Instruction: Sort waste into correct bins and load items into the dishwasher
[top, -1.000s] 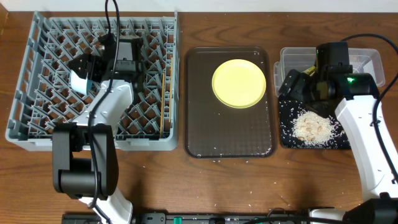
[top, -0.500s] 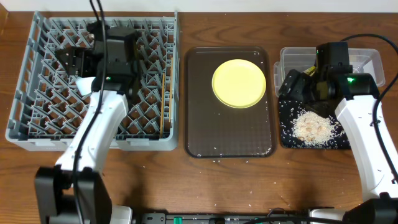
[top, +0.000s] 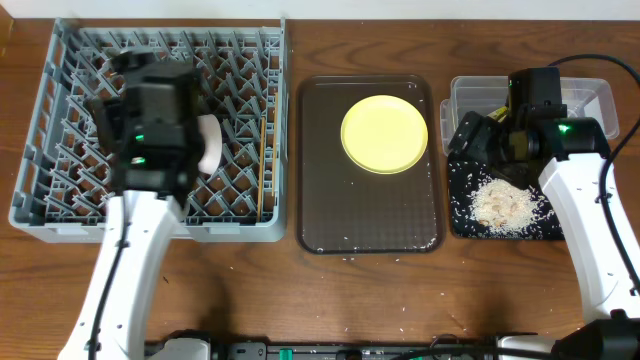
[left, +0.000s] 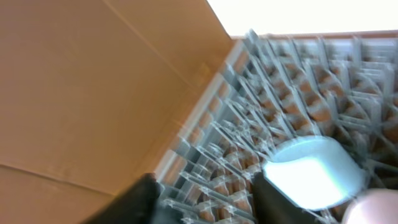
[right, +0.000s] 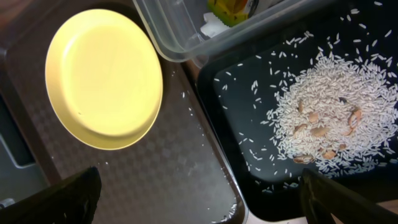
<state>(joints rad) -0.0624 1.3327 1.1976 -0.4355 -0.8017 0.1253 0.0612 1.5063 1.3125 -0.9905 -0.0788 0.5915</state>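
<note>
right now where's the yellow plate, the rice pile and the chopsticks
yellow plate (top: 385, 134), overhead view, middle of its face
rice pile (right: 323, 115), right wrist view, centre of the heap
chopsticks (top: 262, 165), overhead view, halfway along them

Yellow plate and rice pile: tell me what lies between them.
Right wrist view: the brown serving tray's bare floor and rim, then the black tray's floor with scattered grains, separate the yellow plate from the rice pile.

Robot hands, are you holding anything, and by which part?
Nothing is held. The left gripper gapes over the grey rack; the right gripper is open above the black tray's left edge.
</note>
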